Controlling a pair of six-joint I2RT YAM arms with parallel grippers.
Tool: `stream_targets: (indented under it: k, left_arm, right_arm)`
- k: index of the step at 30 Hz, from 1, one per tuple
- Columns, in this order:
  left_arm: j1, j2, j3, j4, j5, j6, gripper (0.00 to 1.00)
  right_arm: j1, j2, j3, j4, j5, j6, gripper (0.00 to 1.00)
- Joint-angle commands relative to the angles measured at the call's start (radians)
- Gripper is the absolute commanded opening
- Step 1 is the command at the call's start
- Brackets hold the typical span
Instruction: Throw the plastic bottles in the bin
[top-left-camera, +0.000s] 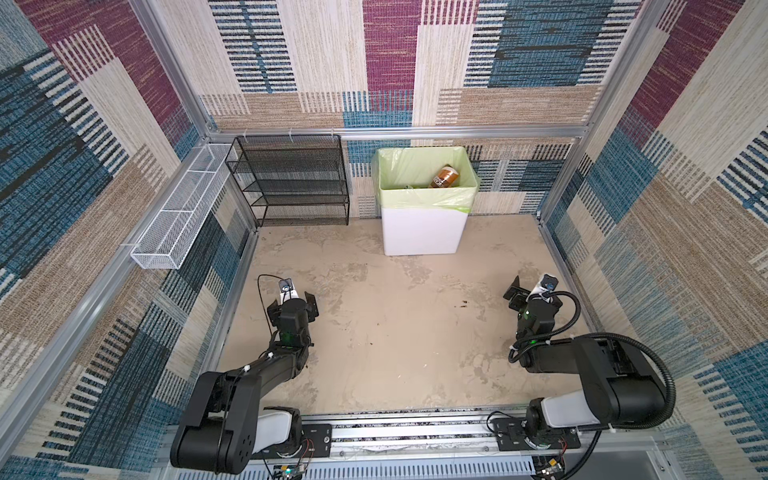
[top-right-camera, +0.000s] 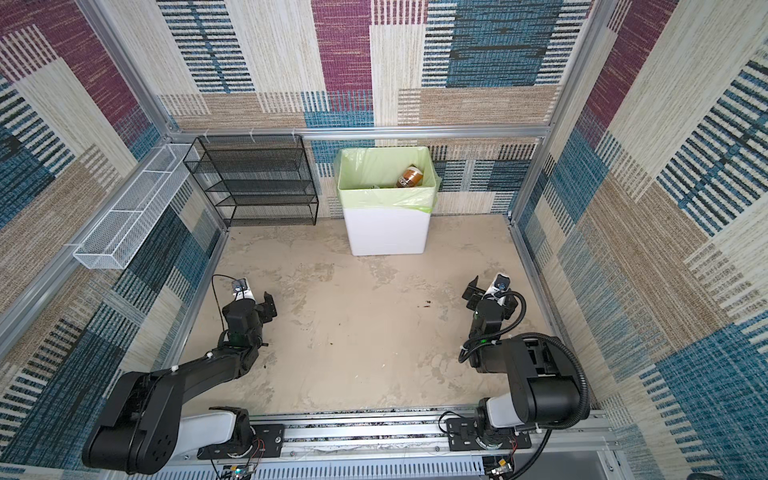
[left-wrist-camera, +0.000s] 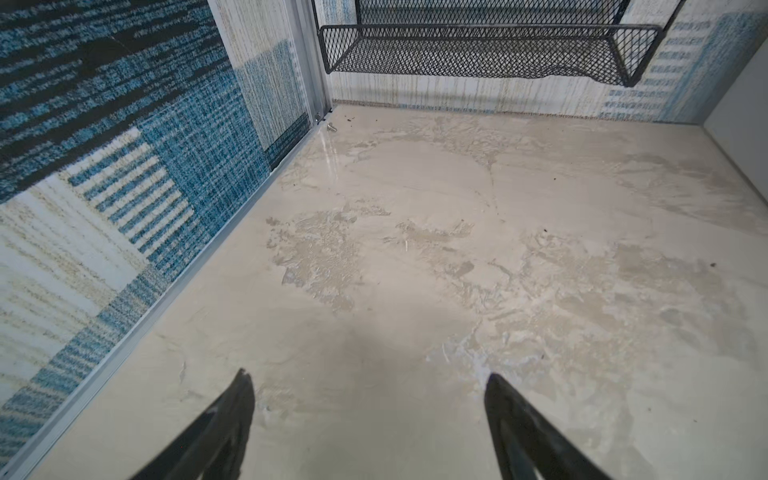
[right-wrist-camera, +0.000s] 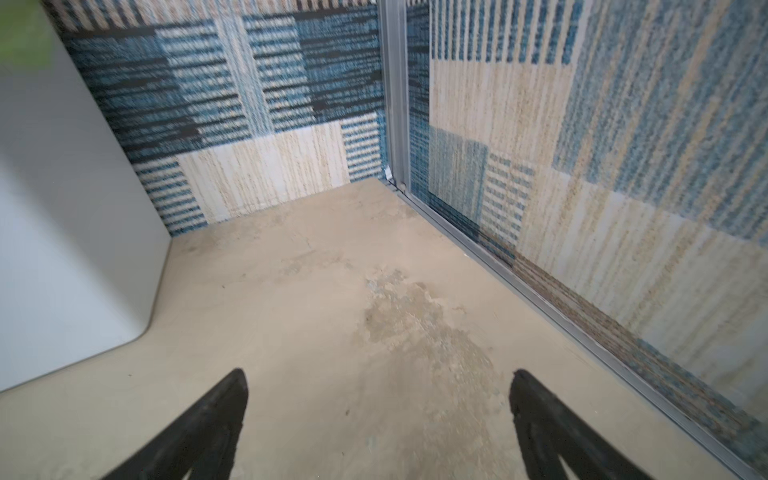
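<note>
One brown bottle (top-left-camera: 446, 176) with an orange-brown label was the only bottle on show. It lay tilted inside the bin (top-left-camera: 419, 232), toward the far right of the pale green liner. A scrap of something green sat lower in the bag, too small to name. The bin stood at the far side of the beige tabletop (top-left-camera: 395, 340), right of the black mesh rack (top-left-camera: 291, 183) and well apart from both arms. No bottle lay on the tabletop, in the rack or in the white wire basket (top-left-camera: 178, 216) on the left wall, so the job looked done or very nearly so. The left gripper (left-wrist-camera: 370, 376) hung over bare surface at the near left, jaws spread with nothing between them. The right gripper (right-wrist-camera: 379, 372) did the same at the near right, jaws wide and empty, with the bin's white wall off to its side. A bottle of this kind would probably be light, thin-walled and springy, with a slick label, and apt to roll or squirt out of a hard pinch. The best hold would likely be across the body at mid-label, or just under the stiffer shoulder, with a moderate squeeze.
</note>
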Motion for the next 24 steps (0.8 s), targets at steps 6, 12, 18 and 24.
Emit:
stream_targets:
  k: [6, 12, 18, 24]
  left_arm:
    - [-0.003, 0.199, 0.009, 0.348, 0.062, 0.148, 0.92]
    - [0.034, 0.176, 0.071, 0.171, 0.147, 0.108, 0.96]
    - [0.074, 0.245, 0.093, 0.200, 0.210, 0.093, 0.97]
    - [0.074, 0.242, 0.090, 0.198, 0.221, 0.095, 0.98]
  right_arm:
    - [0.000, 0.057, -0.002, 0.163, -0.259, -0.106, 0.99]
    - [0.000, 0.107, -0.034, 0.270, -0.247, -0.103, 0.99]
    - [0.000, 0.102, -0.037, 0.265, -0.247, -0.104, 0.99]
    - [0.000, 0.102, -0.036, 0.266, -0.247, -0.104, 0.99]
